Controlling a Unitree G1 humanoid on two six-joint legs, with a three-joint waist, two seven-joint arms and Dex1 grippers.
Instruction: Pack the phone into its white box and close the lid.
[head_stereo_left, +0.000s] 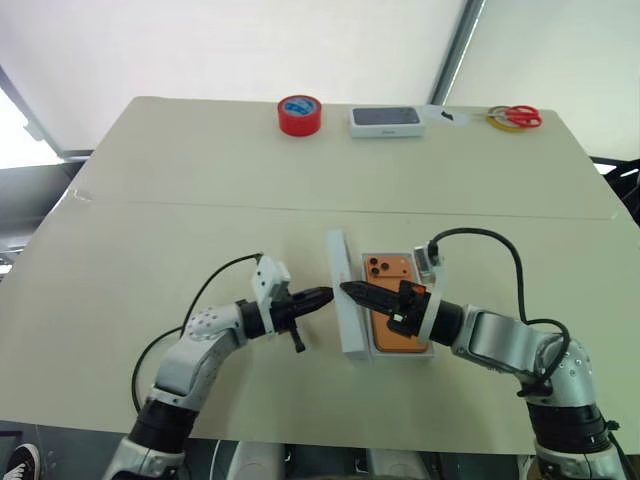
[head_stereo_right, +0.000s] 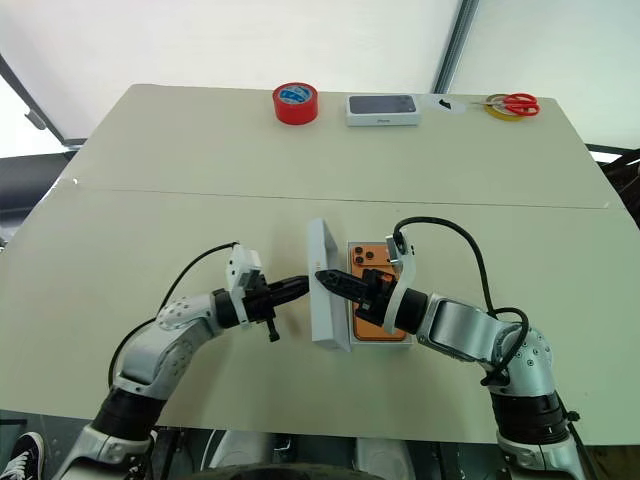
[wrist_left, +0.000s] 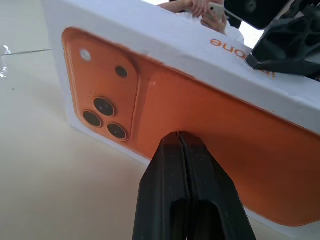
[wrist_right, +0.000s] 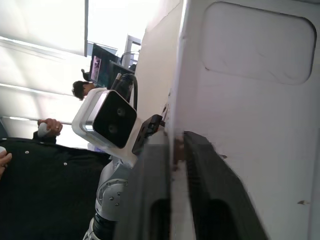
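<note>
Right gripper (head_stereo_left: 352, 291) is straddling the upper edge of the lid (head_stereo_right: 322, 285), one finger on each side of its wall, jaws parted only by that wall's thickness. Left gripper (head_stereo_left: 322, 296) is pressing its fully closed fingertips against the lid's outer face. That lid is standing tilted on its long edge along the left side of the white box (head_stereo_left: 424, 349), long axis running away from the robot. Lying in the box, back up, is the phone (head_stereo_left: 388, 270), its long axis parallel with the lid and its lens cluster at the far end. All of this is sitting near the front of the table (head_stereo_left: 180, 190). Left wrist view is showing the printed orange phone picture on the lid's outer face; right wrist view is showing its plain white interior. Across the table are lying a red tape roll (head_stereo_left: 299, 115), a closed white box with dark top (head_stereo_left: 385, 121) and scissors (head_stereo_left: 517, 116).
</note>
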